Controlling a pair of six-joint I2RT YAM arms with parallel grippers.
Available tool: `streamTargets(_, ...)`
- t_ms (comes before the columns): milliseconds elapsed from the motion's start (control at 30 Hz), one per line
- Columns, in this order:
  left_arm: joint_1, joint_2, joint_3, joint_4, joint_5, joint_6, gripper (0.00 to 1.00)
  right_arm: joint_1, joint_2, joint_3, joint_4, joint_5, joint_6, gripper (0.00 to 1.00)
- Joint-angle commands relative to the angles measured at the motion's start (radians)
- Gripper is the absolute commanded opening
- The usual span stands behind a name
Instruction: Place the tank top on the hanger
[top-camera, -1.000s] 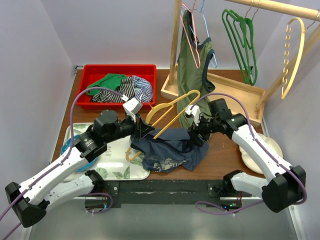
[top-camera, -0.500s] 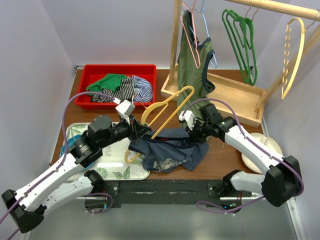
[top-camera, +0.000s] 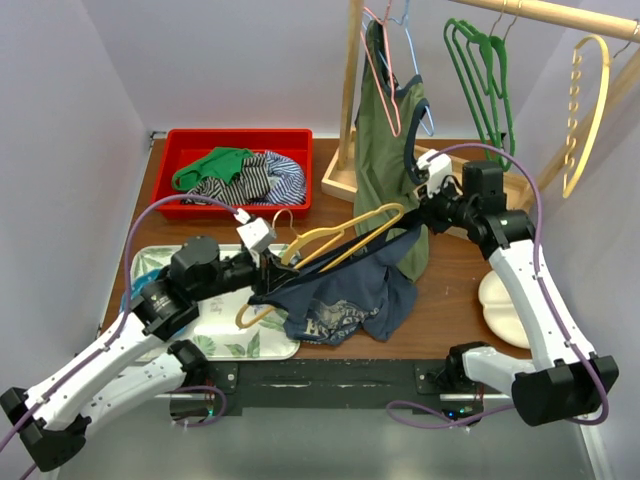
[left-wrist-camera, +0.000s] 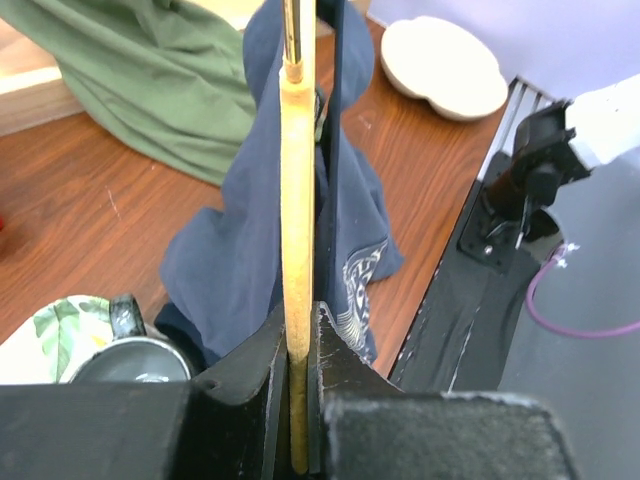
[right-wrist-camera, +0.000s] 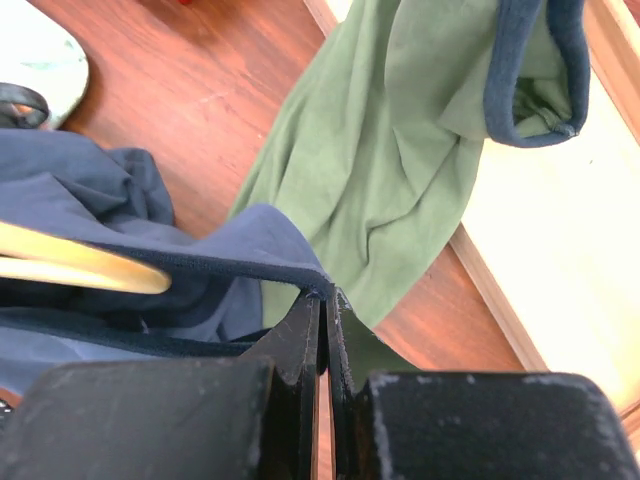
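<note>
Right wrist view: the right pincer (right-wrist-camera: 326, 300) is shut tight on a navy edge of the tank top (right-wrist-camera: 235, 240). The hanger (right-wrist-camera: 80, 268) pokes in just beneath that stretched edge. Across from it, the left pincer (left-wrist-camera: 298, 318) is clamped on the hanger's arm. The tank top drapes along the arm and down to the bench (left-wrist-camera: 90, 210). An olive top (right-wrist-camera: 390, 170) hangs close behind.
</note>
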Motion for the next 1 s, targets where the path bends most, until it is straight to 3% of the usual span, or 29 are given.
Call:
streamTargets(0, 0.005, 0.010, 0.045, -0.050, 0.025, 0.076, 0.00, -0.024, -0.007, 0.066, -0.023, 0.019, 0.031, 0.00)
streamTargets(333, 0.005, 0.108, 0.116, -0.130, 0.086, 0.153, 0.00, -0.024, -0.015, 0.177, -0.081, -0.059, -0.013, 0.00)
streamTargets(600, 0.005, 0.298, 0.218, -0.113, 0.236, 0.180, 0.00, 0.002, 0.033, 0.299, -0.201, -0.448, -0.044, 0.00)
streamTargets(800, 0.005, 0.339, 0.300, -0.087, 0.194, 0.176, 0.00, 0.073, 0.007, 0.338, -0.325, -0.481, -0.136, 0.00)
streamTargets(867, 0.005, 0.335, 0.311, -0.087, 0.191, 0.185, 0.00, 0.073, -0.039, 0.309, -0.336, -0.412, -0.151, 0.18)
streamTargets(900, 0.005, 0.336, 0.318, -0.096, 0.196, 0.193, 0.00, 0.073, -0.053, 0.303, -0.339, -0.377, -0.148, 0.40)
streamTargets(967, 0.005, 0.333, 0.324, -0.111, 0.211, 0.216, 0.00, 0.071, -0.083, 0.307, -0.350, -0.229, -0.156, 0.61)
